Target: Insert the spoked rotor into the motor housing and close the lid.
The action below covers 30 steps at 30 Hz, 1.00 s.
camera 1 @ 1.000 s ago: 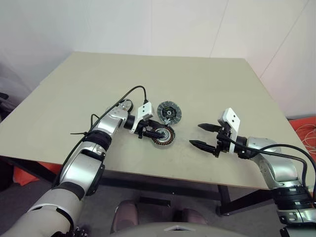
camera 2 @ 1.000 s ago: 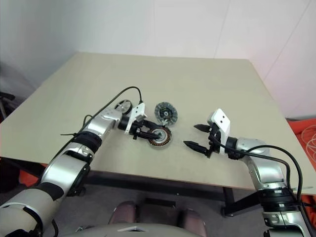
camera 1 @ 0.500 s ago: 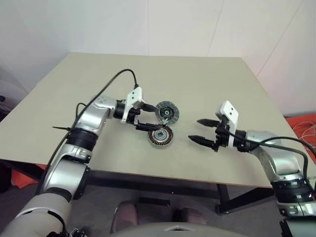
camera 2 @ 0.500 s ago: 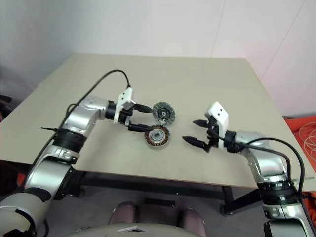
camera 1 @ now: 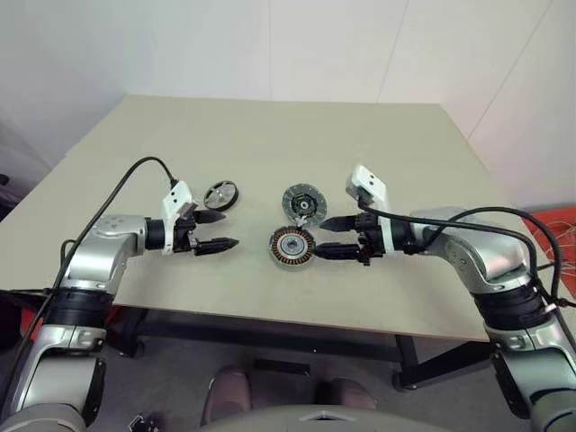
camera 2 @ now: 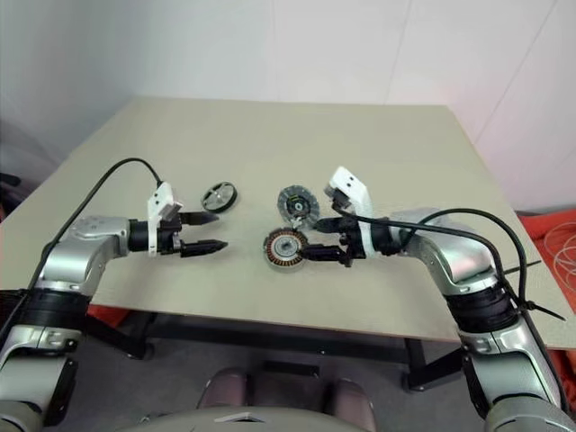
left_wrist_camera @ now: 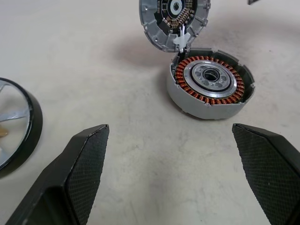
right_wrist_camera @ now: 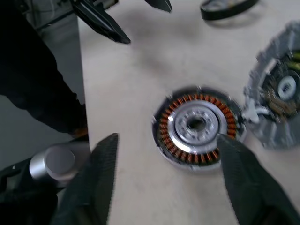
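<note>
Left wrist view: the motor housing (left_wrist_camera: 211,87), a round shallow silver-grey disc with a ring of copper-brown coils around a bright metal centre, lies on the beige table (left_wrist_camera: 117,140) ahead of the left gripper (camera 1: 219,229), nearer the finger on its own side than the other. The two black fingers stand wide apart with nothing between them. The lid (left_wrist_camera: 174,18), a flat round grey disc with a dark inner ring and a small pale hub, lies just beyond the housing and seems joined to it by a small white link; its far edge is cut off by the frame. The spoked rotor (left_wrist_camera: 14,126), a silver wheel with a black rim and flat metal spokes, sits outside the other finger, and only part of its rim and one or two spokes fall inside the frame.

From the head cameras, the right gripper (camera 1: 331,238) points toward the housing from the opposite side, fingertips just short of it, jaws apart and empty. In the right wrist view the housing lies ahead between its two fingers (right_wrist_camera: 241,178), blurred, with the lid beside it partly cut off. Coloured marks show on the lid's dark ring, too small to read; no writing can be made out anywhere.
</note>
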{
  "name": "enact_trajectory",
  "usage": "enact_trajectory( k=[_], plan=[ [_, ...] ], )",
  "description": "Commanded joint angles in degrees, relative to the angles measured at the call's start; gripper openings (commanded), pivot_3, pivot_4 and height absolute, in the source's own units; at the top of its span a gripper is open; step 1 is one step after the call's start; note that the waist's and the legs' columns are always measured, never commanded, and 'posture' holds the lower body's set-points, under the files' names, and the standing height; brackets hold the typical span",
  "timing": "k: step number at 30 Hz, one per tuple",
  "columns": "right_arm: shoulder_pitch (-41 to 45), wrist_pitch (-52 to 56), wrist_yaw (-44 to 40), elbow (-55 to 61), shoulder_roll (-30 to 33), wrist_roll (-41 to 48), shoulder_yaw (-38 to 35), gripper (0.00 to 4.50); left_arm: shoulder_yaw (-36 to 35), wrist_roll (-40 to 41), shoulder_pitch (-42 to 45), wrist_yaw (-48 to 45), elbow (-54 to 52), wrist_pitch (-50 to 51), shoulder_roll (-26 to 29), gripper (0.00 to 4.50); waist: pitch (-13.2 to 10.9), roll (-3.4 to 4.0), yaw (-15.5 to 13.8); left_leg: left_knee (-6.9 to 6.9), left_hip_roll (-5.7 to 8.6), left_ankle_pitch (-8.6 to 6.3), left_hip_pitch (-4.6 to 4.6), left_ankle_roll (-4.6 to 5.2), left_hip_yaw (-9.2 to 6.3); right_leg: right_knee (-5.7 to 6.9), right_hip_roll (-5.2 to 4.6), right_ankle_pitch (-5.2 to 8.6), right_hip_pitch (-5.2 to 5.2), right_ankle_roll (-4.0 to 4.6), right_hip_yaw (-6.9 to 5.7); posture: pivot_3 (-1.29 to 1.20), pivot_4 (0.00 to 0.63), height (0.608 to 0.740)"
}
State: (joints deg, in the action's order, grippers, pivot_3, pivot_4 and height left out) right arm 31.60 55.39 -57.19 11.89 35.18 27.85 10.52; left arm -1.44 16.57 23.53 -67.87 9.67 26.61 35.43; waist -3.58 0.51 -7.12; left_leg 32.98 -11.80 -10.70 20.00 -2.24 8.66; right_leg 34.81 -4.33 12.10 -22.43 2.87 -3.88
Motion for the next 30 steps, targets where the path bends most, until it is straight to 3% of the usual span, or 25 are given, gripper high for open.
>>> enact_trajectory(
  k=[1, 8, 15, 30],
  plan=[
    [3.82, -3.39, 1.39, -3.28, -2.73, -2.07, 2.17, 2.48, -2.35, 1.78, -1.12, 2.01, -3.33, -0.86, 0.71, 4.5, 0.0, 0.0, 0.07, 0.0, -0.01, 0.03, 0.0, -0.04, 0.0, 0.02, 0.01, 0.02, -0.02, -0.03, -0.01, 0.0, 0.0, 0.74],
    [4.21, -18.25, 0.61, -11.3, -6.68, -9.54, 6.86, 0.05, -3.28, 4.0, -4.27, 3.17, -5.18, -1.37, 1.04, 4.5, 0.0, -0.02, 0.11, -0.01, 0.0, 0.05, 0.09, -0.08, 0.0, 0.04, 0.01, -0.12, -0.1, 0.21, 0.01, 0.0, 0.0, 0.74],
    [3.97, -25.05, 0.56, -16.9, -9.94, -11.24, 6.34, 0.05, -3.4, 5.18, -5.94, 3.51, -6.53, -1.08, 1.66, 4.5, 0.0, -0.03, 0.26, -0.02, -0.01, 0.09, 0.12, -0.16, 0.01, 0.04, 0.02, -0.16, -0.14, 0.27, 0.02, 0.0, 0.0, 0.74],
    [0.93, -28.2, -1.6, -25.0, -11.46, -15.71, 8.98, 0.05, -3.17, 6.87, -6.95, 5.42, -8.74, 0.78, 1.21, 4.5, 0.0, -0.03, 0.31, 0.0, 0.0, 0.09, 0.08, -0.16, 0.0, 0.06, 0.03, -0.16, -0.1, 0.28, 0.02, 0.0, 0.0, 0.74]
  ],
)
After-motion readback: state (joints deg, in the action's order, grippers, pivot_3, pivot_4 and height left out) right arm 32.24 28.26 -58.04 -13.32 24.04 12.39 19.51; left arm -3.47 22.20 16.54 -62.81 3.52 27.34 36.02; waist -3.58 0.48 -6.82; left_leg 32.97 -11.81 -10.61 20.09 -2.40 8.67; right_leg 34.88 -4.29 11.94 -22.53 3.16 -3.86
